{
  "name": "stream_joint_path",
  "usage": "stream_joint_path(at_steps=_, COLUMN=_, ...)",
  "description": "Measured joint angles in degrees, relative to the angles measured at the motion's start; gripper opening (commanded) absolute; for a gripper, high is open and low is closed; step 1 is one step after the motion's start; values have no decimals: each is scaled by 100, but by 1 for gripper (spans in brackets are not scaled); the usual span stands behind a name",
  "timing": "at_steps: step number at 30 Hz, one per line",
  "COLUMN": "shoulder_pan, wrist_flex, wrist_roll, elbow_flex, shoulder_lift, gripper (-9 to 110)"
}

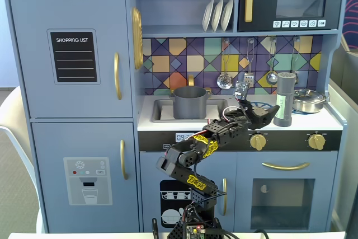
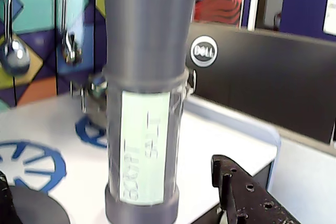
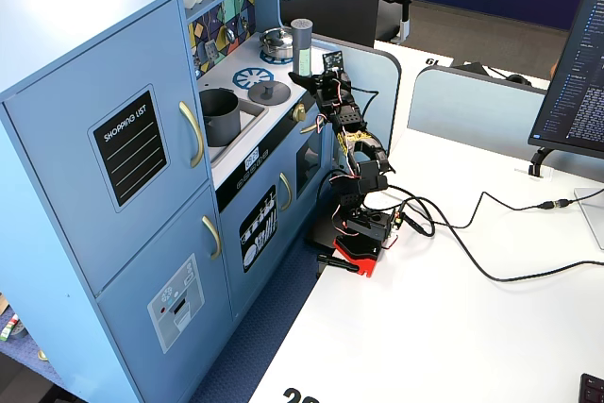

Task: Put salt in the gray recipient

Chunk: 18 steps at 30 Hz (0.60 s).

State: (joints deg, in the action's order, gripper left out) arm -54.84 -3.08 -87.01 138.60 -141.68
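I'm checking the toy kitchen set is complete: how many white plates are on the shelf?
3, standing on edge side by side in the open upper shelf: left plate, middle plate, right plate. More could be hidden behind them.

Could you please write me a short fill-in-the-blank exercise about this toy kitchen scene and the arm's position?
1. The gray pot sits in the ____.
2. The salt shaker stands ____ on the counter.
3. The gripper is ____, not yet closed on the salt shaker.
4. In a fixed view, the steel pan sits to the ____ of the salt shaker.

Missing words: sink; upright; open; right
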Motion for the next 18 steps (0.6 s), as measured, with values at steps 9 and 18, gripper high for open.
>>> stream_joint_path(at_steps=9, shoulder_pan=0, wrist_flex=-88, wrist_roll=123, elbow_flex=-220, shoulder_lift=501, gripper=55)
stream_joint_path(at_steps=18, shoulder_pan=0, wrist_flex=-149, wrist_roll=176, elbow_flex=-1230, shoulder_lift=1731, gripper=54)
